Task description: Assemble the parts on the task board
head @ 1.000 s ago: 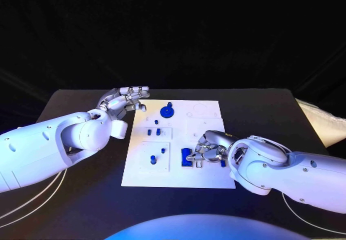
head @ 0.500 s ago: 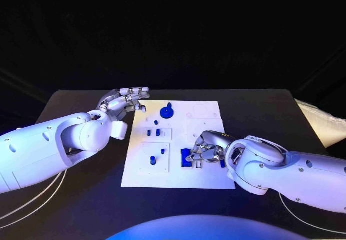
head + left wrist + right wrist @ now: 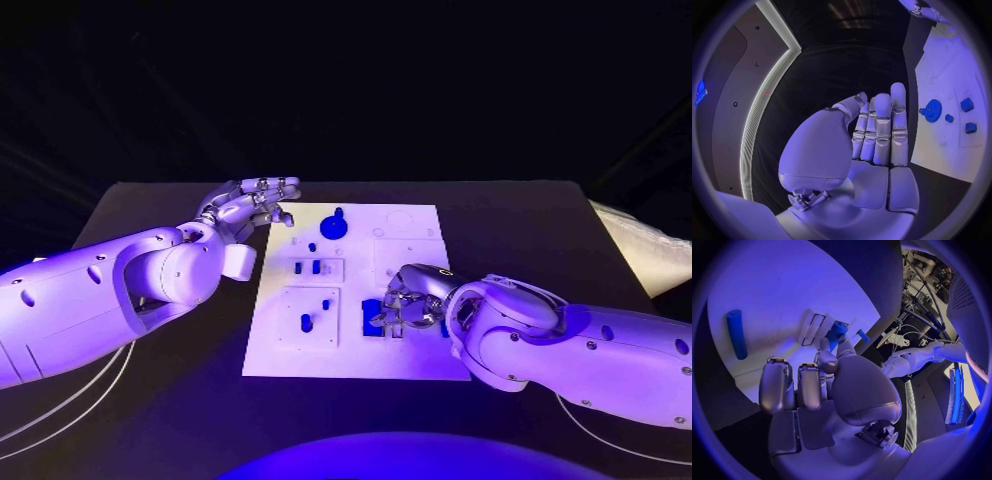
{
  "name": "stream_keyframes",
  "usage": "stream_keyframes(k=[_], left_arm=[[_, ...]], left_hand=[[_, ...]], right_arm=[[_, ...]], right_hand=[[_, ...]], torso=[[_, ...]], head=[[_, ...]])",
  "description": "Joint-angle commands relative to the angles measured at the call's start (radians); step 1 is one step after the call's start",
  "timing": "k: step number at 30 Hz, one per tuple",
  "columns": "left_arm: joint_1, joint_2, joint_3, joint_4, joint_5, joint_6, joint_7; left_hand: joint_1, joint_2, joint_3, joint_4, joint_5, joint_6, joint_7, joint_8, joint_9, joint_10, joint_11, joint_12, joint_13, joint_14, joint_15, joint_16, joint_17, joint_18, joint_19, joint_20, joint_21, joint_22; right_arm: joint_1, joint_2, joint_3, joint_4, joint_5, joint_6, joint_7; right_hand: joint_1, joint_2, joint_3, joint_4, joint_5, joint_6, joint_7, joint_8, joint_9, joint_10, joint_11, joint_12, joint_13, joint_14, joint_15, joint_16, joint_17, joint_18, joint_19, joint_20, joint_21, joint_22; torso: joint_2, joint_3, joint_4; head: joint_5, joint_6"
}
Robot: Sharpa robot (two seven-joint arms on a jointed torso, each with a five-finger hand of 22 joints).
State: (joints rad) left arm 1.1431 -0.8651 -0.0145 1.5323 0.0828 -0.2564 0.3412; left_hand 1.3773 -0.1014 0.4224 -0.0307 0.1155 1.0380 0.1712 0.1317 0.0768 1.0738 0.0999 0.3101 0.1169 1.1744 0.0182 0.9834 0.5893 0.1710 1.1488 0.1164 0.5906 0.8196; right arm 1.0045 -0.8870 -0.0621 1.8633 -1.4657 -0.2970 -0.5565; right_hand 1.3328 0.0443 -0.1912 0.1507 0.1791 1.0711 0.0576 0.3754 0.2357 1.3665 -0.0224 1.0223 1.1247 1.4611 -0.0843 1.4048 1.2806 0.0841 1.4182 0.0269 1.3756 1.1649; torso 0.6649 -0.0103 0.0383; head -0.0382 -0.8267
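The white task board lies mid-table. My right hand is held over its near right part, and thumb and a finger pinch a blue block standing there. The right wrist view shows that block at the fingertips beside a rectangular slot. My left hand hovers by the board's far left corner, fingers straight and holding nothing. On the board's far part sits a blue gear, seen again as the gear in the left wrist view. Small blue parts stand in the left recesses.
A blue cylinder lies flat on the board near my right hand. Another small blue piece sits in the near left recess. Black table surrounds the board. A pale bag lies at the table's right edge.
My right hand has edged a little left, closer over the blue block. The left hand has stayed where it was.
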Motion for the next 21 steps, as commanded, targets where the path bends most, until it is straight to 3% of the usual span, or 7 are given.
stream_keyframes(k=[1,7,13,15,17,19,21], left_arm=[[0.0,0.002,0.001,0.0,0.002,0.021,0.005],[0.0,0.003,0.001,0.0,0.002,0.021,0.005],[0.0,0.002,0.0,-0.002,0.002,0.021,0.005],[-0.001,0.002,0.0,-0.002,0.002,0.021,0.005],[-0.001,0.001,0.0,-0.002,0.002,0.022,0.006],[-0.002,0.001,0.0,-0.002,0.002,0.023,0.006],[-0.002,0.0,0.0,-0.002,0.002,0.024,0.007]], left_hand=[[0.003,0.01,-0.006,0.0,0.002,-0.007,0.001,0.006,-0.001,-0.008,0.001,0.005,0.001,-0.008,0.0,-0.003,-0.001,0.011,0.004,0.001,-0.007,-0.002],[0.003,0.01,-0.006,0.0,0.002,-0.007,0.001,0.006,-0.001,-0.008,0.001,0.005,0.001,-0.008,0.0,-0.003,-0.001,0.011,0.004,0.001,-0.007,-0.002],[0.003,0.01,-0.006,0.0,0.002,-0.007,0.001,0.006,-0.001,-0.008,0.001,0.005,0.001,-0.008,0.0,-0.003,-0.001,0.011,0.004,0.001,-0.007,-0.002],[0.003,0.01,-0.006,0.0,0.002,-0.007,0.001,0.006,-0.001,-0.008,0.001,0.005,0.001,-0.008,0.0,-0.003,-0.001,0.011,0.004,0.001,-0.007,-0.002],[0.003,0.01,-0.006,0.0,0.002,-0.007,0.001,0.006,-0.001,-0.008,0.001,0.005,0.001,-0.008,0.0,-0.003,-0.001,0.011,0.004,0.001,-0.007,-0.002],[0.003,0.01,-0.006,0.0,0.002,-0.007,0.001,0.007,-0.001,-0.009,0.001,0.006,0.001,-0.008,0.0,-0.003,-0.002,0.011,0.004,0.001,-0.007,-0.002],[0.003,0.01,-0.007,0.0,0.002,-0.008,0.001,0.007,-0.001,-0.009,0.001,0.006,0.001,-0.009,0.0,-0.003,-0.002,0.011,0.004,0.001,-0.007,-0.002]], right_arm=[[-0.004,0.003,-0.001,-0.007,-0.051,0.013,-0.027],[-0.005,0.002,-0.001,-0.011,-0.061,-0.024,-0.025],[-0.004,-0.046,-0.001,0.019,-0.008,-0.107,0.055],[0.001,-0.081,0.0,0.039,0.043,-0.134,0.101],[0.011,-0.117,0.0,0.057,0.084,-0.143,0.136],[0.022,-0.152,0.0,0.074,0.108,-0.139,0.149],[0.034,-0.189,0.0,0.088,0.115,-0.128,0.151]], right_hand=[[0.017,0.008,0.002,-0.009,-0.008,0.004,-0.005,0.005,0.002,0.007,-0.001,0.005,0.003,0.063,-0.004,0.007,0.003,-0.007,0.006,-0.004,0.007,0.001],[0.014,0.023,0.008,-0.007,-0.01,0.006,-0.005,0.005,0.002,0.01,-0.001,0.008,0.007,0.063,-0.005,0.008,0.005,-0.007,0.007,-0.005,0.007,0.002],[-0.005,0.016,-0.002,0.002,0.019,-0.008,0.001,-0.006,-0.001,-0.008,0.003,-0.038,-0.025,0.06,-0.002,-0.001,-0.01,-0.006,0.003,-0.005,0.003,-0.006],[0.0,0.017,0.001,-0.001,0.034,-0.019,0.005,-0.015,-0.005,-0.019,0.006,-0.06,-0.039,0.058,0.0,-0.005,-0.015,-0.005,0.0,-0.003,0.0,-0.011],[0.014,0.018,0.006,-0.008,0.055,-0.065,0.021,-0.048,-0.018,-0.03,0.017,-0.078,-0.05,0.058,0.007,-0.007,-0.017,-0.004,-0.002,-0.001,-0.002,-0.014],[0.04,0.028,0.021,-0.022,0.077,-0.082,0.03,-0.065,-0.025,-0.038,0.025,-0.087,-0.055,0.058,0.013,-0.006,-0.015,-0.005,-0.003,0.004,-0.003,-0.014],[0.061,0.036,0.035,-0.034,0.072,-0.086,0.035,-0.077,-0.03,-0.045,0.029,-0.096,-0.059,0.058,0.017,-0.006,-0.014,-0.004,-0.003,0.008,-0.003,-0.015]], torso=[[0.0,-0.0005,-0.0014],[0.0,0.0009,-0.001],[0.001,0.0015,-0.0001],[0.0,0.0021,-0.0009],[0.001,0.002,-0.0017],[0.002,0.0019,-0.0025],[0.002,0.0011,-0.0042]], head=[[0.001,0.0],[-0.002,0.004],[-0.006,0.007],[-0.006,0.005],[-0.011,0.006],[-0.013,0.008],[-0.017,0.011]])
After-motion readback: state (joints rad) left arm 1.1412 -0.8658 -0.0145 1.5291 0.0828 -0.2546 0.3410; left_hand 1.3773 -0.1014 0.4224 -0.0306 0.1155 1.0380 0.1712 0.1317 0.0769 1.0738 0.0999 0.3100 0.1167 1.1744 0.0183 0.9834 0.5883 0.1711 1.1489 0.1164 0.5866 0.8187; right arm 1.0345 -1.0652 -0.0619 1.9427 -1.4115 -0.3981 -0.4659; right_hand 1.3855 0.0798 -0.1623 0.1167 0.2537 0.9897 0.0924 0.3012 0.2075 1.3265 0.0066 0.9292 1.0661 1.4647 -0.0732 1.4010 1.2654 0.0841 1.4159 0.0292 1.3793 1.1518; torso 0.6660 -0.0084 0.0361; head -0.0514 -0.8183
